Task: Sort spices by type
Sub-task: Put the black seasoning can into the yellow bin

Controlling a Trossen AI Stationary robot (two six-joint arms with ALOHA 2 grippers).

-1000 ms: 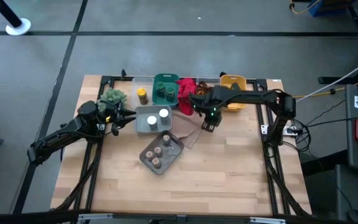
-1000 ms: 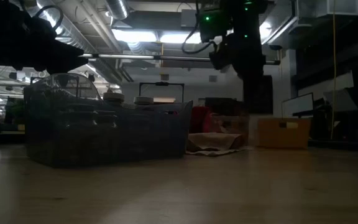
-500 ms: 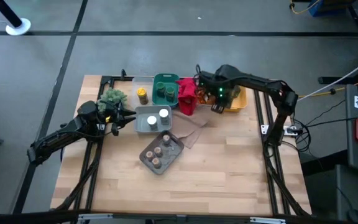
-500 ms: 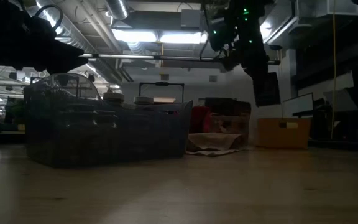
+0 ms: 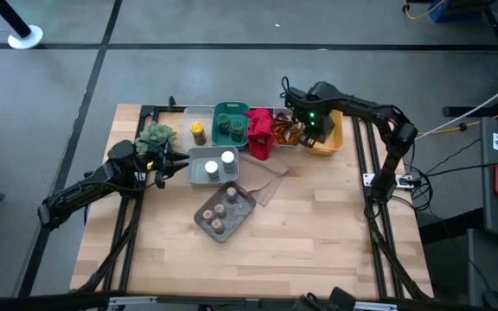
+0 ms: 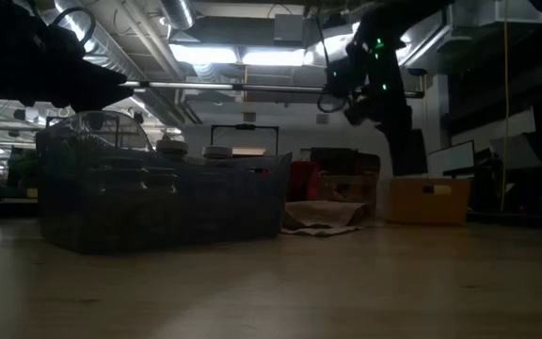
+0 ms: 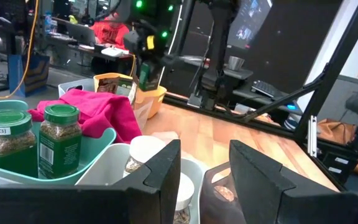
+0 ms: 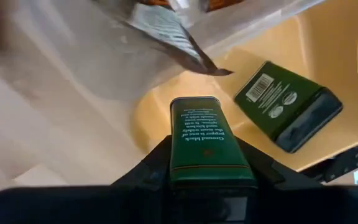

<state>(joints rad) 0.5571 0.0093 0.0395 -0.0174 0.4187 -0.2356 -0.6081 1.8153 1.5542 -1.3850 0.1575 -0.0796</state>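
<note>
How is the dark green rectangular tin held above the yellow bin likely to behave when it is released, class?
The dark green rectangular tin looks rigid with flat faces, so it will probably land flat, not roll. Its glossy surface may slip between the right end effector fingers. A matching tin already lies flat in the yellow bin.

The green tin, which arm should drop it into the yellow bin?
Right. Its gripper already holds the green tin above the yellow bin, where another tin lies. The left gripper waits at the grey bin.
</note>
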